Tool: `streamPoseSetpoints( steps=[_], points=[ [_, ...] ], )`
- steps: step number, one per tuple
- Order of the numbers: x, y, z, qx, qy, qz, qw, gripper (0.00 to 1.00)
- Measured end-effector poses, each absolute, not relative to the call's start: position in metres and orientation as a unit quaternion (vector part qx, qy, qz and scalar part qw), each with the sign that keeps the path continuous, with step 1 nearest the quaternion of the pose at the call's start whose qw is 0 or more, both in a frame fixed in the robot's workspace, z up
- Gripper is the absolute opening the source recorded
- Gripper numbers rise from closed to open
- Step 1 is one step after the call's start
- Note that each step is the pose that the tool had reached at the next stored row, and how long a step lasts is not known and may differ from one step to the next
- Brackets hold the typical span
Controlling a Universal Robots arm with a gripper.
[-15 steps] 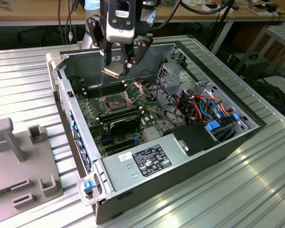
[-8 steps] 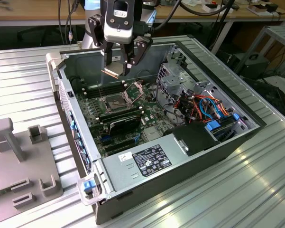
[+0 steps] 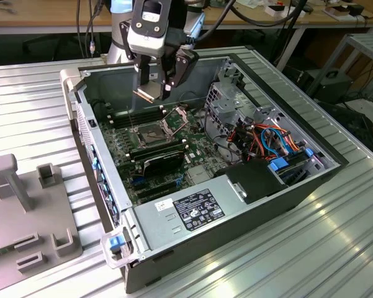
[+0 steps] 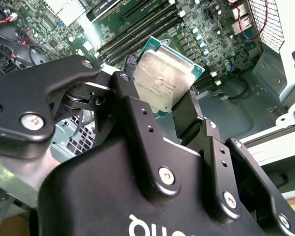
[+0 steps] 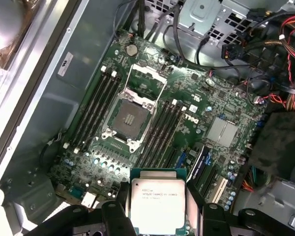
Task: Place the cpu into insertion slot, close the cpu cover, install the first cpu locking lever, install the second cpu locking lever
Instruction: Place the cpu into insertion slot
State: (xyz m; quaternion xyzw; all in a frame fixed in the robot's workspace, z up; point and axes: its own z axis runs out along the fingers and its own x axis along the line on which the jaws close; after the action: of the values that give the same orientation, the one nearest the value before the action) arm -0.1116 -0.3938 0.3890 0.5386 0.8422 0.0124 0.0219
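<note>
My gripper (image 3: 154, 92) is shut on the cpu (image 3: 142, 94), gripping it by two opposite edges above the open computer case. In both wrist views the cpu (image 5: 157, 199) (image 4: 162, 81) shows its silver-grey metal face between the black fingers (image 4: 132, 105). The insertion slot (image 5: 130, 118) (image 3: 148, 131) lies bare on the green motherboard, some way below the chip. The cpu cover (image 5: 146, 81) (image 3: 177, 116) stands swung open at the slot's far side. The chip hangs clear of the board and touches nothing but the fingers.
Long black memory slots (image 5: 95, 110) flank the socket on both sides. A black expansion card (image 3: 161, 160), a power supply (image 3: 192, 208), a metal drive cage (image 3: 226, 99) and coloured cables (image 3: 270, 139) fill the case. A grey fixture (image 3: 31, 205) stands at the exterior view's left.
</note>
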Motion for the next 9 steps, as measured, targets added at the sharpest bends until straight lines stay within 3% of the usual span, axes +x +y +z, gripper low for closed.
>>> streamPoseSetpoints(
  steps=[9],
  points=[
    [-0.1099, -0.3938, 0.3887, 0.566, 0.824, 0.012, 0.022, 0.55]
  ],
)
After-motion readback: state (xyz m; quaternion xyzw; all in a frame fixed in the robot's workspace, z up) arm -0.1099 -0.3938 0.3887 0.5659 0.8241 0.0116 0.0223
